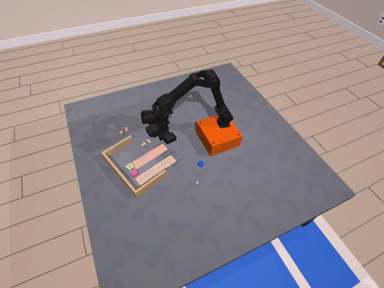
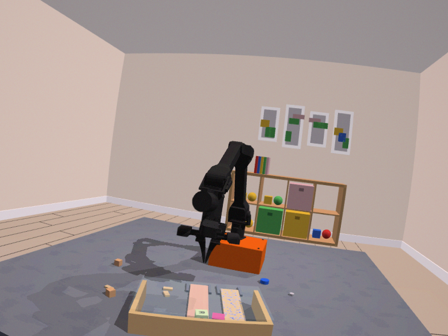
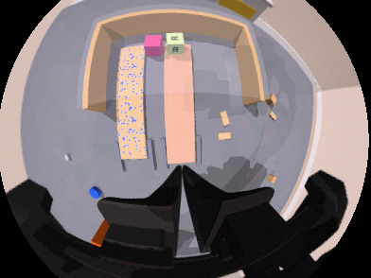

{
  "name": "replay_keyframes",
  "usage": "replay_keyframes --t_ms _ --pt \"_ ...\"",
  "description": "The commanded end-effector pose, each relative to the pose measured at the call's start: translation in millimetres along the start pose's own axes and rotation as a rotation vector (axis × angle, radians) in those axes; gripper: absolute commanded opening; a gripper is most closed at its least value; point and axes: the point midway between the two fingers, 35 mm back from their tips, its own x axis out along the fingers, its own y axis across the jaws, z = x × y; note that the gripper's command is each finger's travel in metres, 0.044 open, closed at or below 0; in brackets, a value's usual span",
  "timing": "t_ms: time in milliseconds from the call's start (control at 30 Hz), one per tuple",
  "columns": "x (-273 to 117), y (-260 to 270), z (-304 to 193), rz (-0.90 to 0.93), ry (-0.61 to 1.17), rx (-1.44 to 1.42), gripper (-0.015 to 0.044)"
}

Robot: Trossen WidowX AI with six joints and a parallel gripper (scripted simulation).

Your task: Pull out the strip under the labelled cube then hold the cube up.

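Note:
The pale green cube [image 1: 130, 166] [image 2: 201, 313] [image 3: 175, 43], marked with the letter R, rests on the far end of the plain salmon strip [image 1: 151, 155] [image 2: 198, 299] [image 3: 179, 104]. A plain magenta cube [image 1: 134, 173] [image 2: 218, 316] [image 3: 153, 45] sits beside it, between the two strips. The blue-speckled tan strip [image 1: 156, 169] [image 2: 231, 303] [image 3: 132, 104] lies parallel to the salmon one. My gripper [image 2: 204, 261] [image 3: 182, 168] points down, shut and empty, its fingertips together. In the wrist view the tips appear just off the near end of the salmon strip; they are above the table.
A three-sided wooden wall [image 1: 119, 172] [image 2: 199, 326] [image 3: 172, 18] surrounds the cubes, open toward my base. Low dark rails flank the strips' near ends. Small wooden blocks lie to one side. A blue disc [image 1: 201, 163] [image 2: 264, 281] [image 3: 95, 192] and a small white piece [image 1: 197, 182] lie on the other side.

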Motion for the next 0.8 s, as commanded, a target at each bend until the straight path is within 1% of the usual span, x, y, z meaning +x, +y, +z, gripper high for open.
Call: replay_keyframes --t_ms 0,233,767 --pt "16.1 -5.2 -1.1 0.035 0.113 -0.038 0.0000" --pt "18.9 -5.5 -1.1 0.036 0.117 -0.039 0.0000" --pt "45.3 -6.1 -2.1 0.036 0.117 -0.039 0.0000"
